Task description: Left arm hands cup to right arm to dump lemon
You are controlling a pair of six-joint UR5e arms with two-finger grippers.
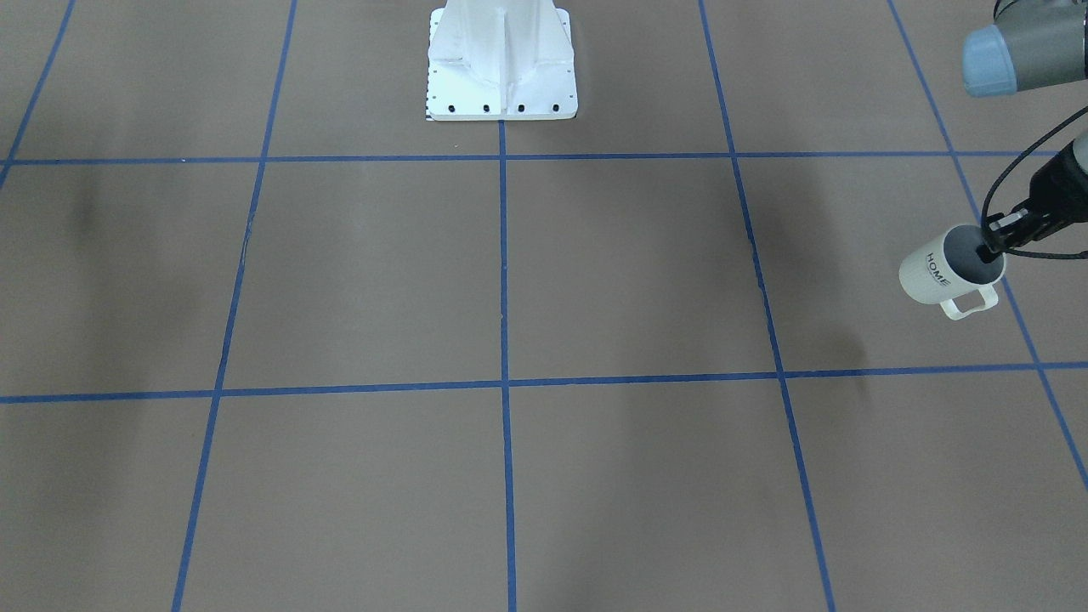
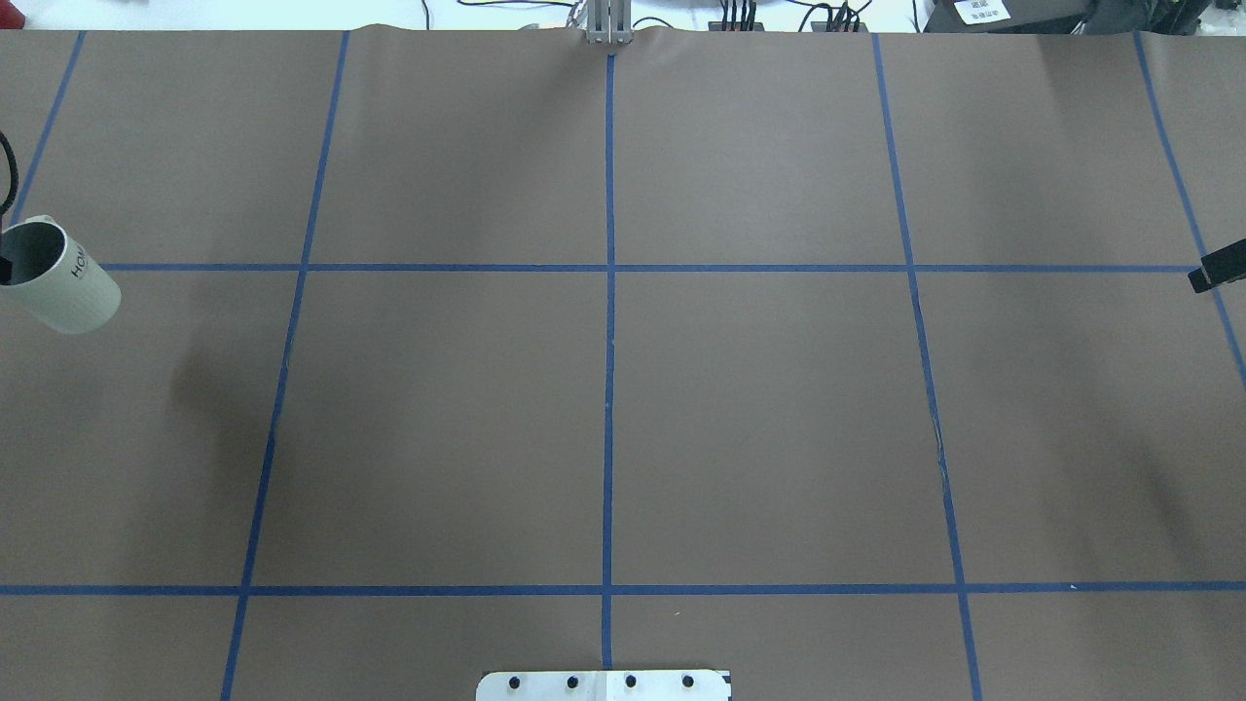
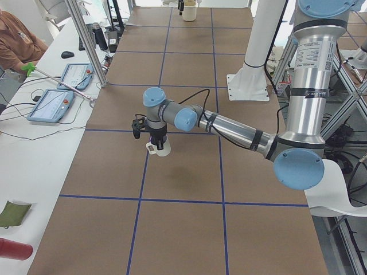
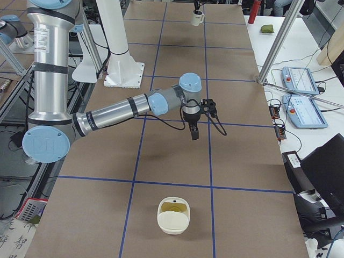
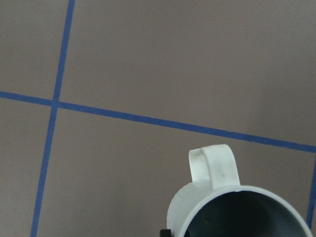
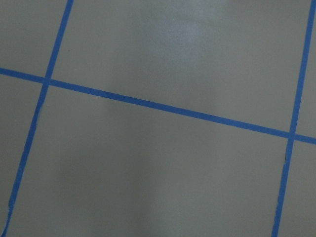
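The left gripper is clamping the rim of the one cup, one finger inside, and the cup is hanging just beneath it, clear of the table. The cup is sitting roughly upright, mouth up toward the gripper, its handle pointing away from the robot. The right gripper is hanging empty, well apart from the cup; I cannot tell whether its fingers are together.
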